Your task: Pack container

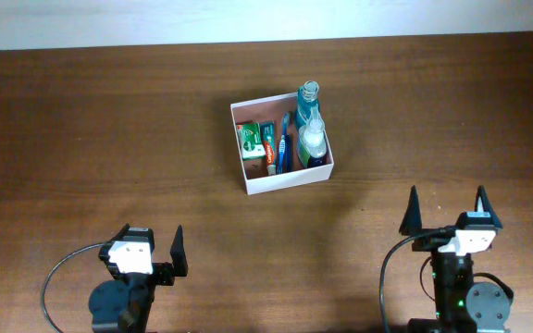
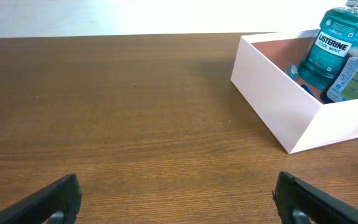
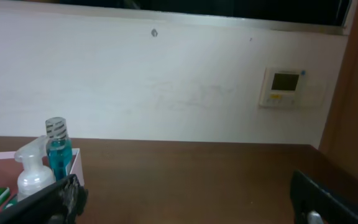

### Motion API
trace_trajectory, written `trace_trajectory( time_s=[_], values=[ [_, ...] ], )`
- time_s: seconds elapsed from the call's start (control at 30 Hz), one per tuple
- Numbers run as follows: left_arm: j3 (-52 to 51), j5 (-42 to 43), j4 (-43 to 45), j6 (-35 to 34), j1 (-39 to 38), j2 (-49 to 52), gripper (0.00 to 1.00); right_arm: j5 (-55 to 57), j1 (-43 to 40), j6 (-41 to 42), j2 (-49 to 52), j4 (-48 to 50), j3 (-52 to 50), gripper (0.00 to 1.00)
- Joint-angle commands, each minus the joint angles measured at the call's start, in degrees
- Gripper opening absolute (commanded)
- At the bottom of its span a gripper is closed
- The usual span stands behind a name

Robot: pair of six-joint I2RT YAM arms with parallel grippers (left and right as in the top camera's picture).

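Overhead, the container (image 1: 290, 178) is sitting slightly turned on the far half of the counter (image 1: 81, 139), a little right of centre and well apart from both arms. It is holding a blue mouthwash bottle (image 1: 309, 100) and a clear spray bottle (image 1: 313, 139), both standing along its right wall. A blue toothbrush (image 1: 284, 143) is lying beside them and a green toothpaste box (image 1: 251, 141) is lying toward the left wall. A smaller red-and-white item is lying between those two, too small to be naming.

No toiletry is showing loose on the wood in any view, so the packing is looking finished or very nearly so. Anything remaining is lying outside these views.

The left tool (image 2: 178, 200) is hovering at the near left with its fingers spread wide and nothing between them, its camera looking across bare wood toward the container. The right tool (image 1: 447, 196) is moving at the near right, jaws likewise spread and gripping nothing, pointing toward the far side.

The counter is showing dark brown wood grain throughout. A pale wall (image 3: 166, 93) is running behind its far edge, carrying a small white control panel (image 3: 284, 86) with a dim display toward the right. A brown panel is rising at the right edge of the right wrist view.
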Motion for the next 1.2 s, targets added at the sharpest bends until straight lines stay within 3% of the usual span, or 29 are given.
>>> trace_trajectory(
  time_s=[0.0,1.17],
  values=[
    [-0.7,0.6,0.2,1.0,-0.3,-0.5,0.99,-0.7,0.3,-0.3,-2.6,0.2,-2.0,0.98],
    [-0.7,0.6,0.2,1.0,-0.3,-0.5,0.99,-0.7,0.3,-0.3,-3.1,-3.1,-10.0,0.98]
  ],
)
